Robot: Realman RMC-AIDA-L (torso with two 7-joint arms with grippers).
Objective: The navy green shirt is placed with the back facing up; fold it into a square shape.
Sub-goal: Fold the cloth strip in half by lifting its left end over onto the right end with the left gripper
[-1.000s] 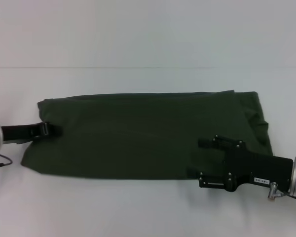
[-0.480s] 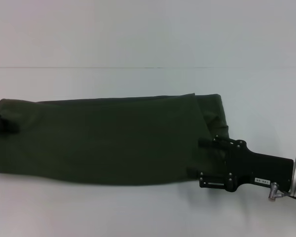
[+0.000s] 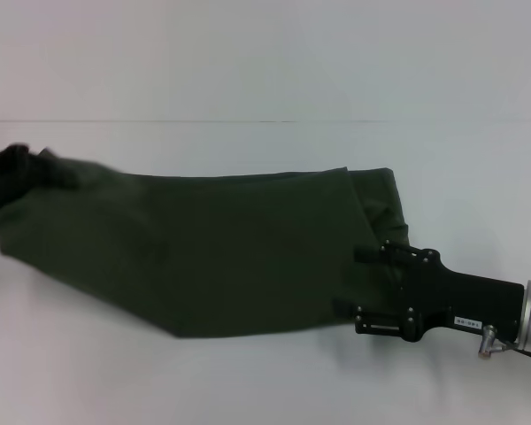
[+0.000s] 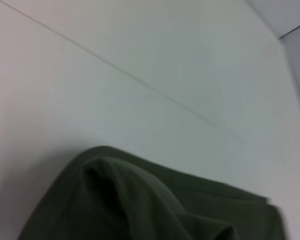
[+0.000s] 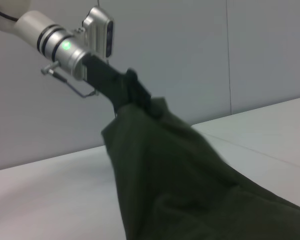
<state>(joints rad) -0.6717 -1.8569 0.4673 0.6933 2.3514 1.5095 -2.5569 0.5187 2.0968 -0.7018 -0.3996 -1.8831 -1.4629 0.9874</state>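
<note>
Shirt, dark green soft cloth, is being stretched as a long folded band across the white table; plain side up, creased at its right end. Its left end is being held up off the table, clamped in the left gripper. Right gripper is being pressed on the shirt's right end; its jaws are wide open.

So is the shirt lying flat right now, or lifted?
Partly lifted: the left gripper holds one end of the green shirt off the table; the right gripper end stays down.
</note>
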